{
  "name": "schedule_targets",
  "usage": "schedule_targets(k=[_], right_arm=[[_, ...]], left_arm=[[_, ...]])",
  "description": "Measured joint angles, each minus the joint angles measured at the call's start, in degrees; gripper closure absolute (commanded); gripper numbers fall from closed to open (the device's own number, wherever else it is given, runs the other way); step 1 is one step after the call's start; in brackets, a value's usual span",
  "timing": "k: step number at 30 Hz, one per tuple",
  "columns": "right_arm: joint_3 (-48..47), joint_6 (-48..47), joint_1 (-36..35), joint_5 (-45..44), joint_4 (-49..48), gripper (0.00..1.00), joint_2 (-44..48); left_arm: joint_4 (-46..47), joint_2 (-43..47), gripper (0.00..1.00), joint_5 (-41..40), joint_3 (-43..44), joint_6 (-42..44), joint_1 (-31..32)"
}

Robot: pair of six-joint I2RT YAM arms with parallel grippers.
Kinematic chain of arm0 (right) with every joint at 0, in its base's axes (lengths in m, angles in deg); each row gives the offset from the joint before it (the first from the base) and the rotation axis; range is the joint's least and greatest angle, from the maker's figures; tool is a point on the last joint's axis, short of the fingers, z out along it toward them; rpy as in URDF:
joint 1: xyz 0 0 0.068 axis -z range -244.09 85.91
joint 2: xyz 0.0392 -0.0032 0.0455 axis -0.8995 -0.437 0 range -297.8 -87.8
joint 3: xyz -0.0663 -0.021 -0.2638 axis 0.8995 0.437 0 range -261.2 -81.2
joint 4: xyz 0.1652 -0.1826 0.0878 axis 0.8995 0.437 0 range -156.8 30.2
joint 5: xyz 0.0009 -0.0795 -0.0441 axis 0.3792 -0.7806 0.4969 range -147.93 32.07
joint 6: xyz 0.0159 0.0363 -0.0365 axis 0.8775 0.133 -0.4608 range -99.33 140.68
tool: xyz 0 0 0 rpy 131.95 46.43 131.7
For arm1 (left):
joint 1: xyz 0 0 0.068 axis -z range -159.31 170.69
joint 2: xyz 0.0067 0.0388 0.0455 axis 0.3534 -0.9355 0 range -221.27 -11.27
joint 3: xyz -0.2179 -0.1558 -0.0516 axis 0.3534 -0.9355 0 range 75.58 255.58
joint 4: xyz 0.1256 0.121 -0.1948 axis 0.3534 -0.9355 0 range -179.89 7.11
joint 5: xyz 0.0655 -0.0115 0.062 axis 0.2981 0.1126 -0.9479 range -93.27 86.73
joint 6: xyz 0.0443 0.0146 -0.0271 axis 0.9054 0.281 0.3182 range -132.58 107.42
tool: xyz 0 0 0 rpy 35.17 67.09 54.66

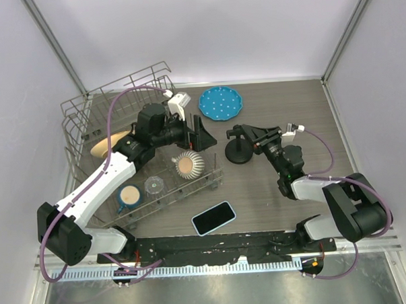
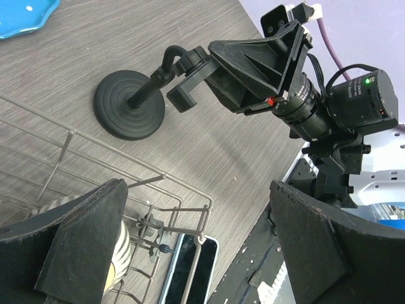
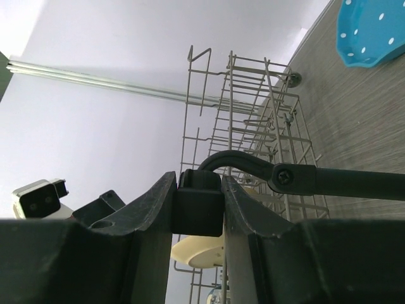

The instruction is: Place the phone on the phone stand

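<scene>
Right gripper partly closed on the phone stand, gripping its top. Left gripper wide open, empty. Phone lies flat, nearer the front than both grippers. Looks stiff, thin, slick, likely fragile; pinch across long edges.

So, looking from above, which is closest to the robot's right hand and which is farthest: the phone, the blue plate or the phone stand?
1. Phone stand: mid-table, gripped at its top by the right hand.
2. Blue plate: just beyond, toward the back.
3. Phone: farthest, lying flat toward the front.
</scene>
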Motion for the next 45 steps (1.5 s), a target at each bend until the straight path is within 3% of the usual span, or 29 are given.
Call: schedule_targets(k=[17, 22, 27, 30, 31, 34, 39, 45], right_arm=[[9.60, 3.58, 8.70, 3.76, -16.22, 0.99, -2.38], [8.33, 2.43, 8.87, 3.98, -13.92, 0.99, -2.19], [6.34, -1.36, 8.85, 3.52, -3.91, 0.99, 3.28], [4.85, -4.35, 8.96, 2.71, 3.65, 0.67, 7.21], [4.39, -5.07, 9.05, 2.73, 5.46, 0.48, 8.02], [2.62, -8.70, 9.14, 2.93, 12.11, 0.28, 10.49], [-0.96, -14.75, 9.66, 3.30, 25.22, 0.18, 14.21], [-7.76, -22.95, 9.90, 2.29, 47.43, 0.18, 21.03]], left_arm=[[-0.28, 0.02, 0.00, -0.09, 0.04, 0.76, 0.09], [-0.31, 0.02, 0.00, -0.09, 0.04, 0.79, 0.09], [-0.33, 0.02, 0.00, -0.09, 0.07, 0.79, 0.09], [-0.48, 0.02, 0.00, -0.09, 0.13, 0.79, 0.11], [-0.50, 0.02, 0.00, -0.09, 0.20, 0.79, 0.09], [-0.72, 0.02, 0.00, -0.07, 0.50, 0.79, 0.11], [-0.81, 0.04, 0.00, -0.28, 0.61, 0.92, 0.11], [-1.14, 0.37, 0.00, -0.74, 0.83, 1.03, 0.28]])
